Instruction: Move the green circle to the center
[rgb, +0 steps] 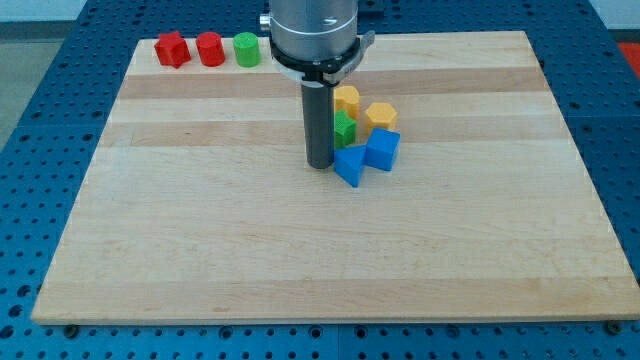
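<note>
The green circle (246, 49) is a short green cylinder at the view's top left of the wooden board (200, 230), last in a row of three blocks. My tip (320, 164) rests on the board near the middle, well to the lower right of the green circle. It sits just left of a blue block (349, 166) and partly hides a second green block (344, 129).
A red star-like block (172, 49) and a red cylinder (210, 49) lie left of the green circle. Right of my tip is a cluster: two yellow blocks (346, 98) (380, 117) and another blue block (382, 149).
</note>
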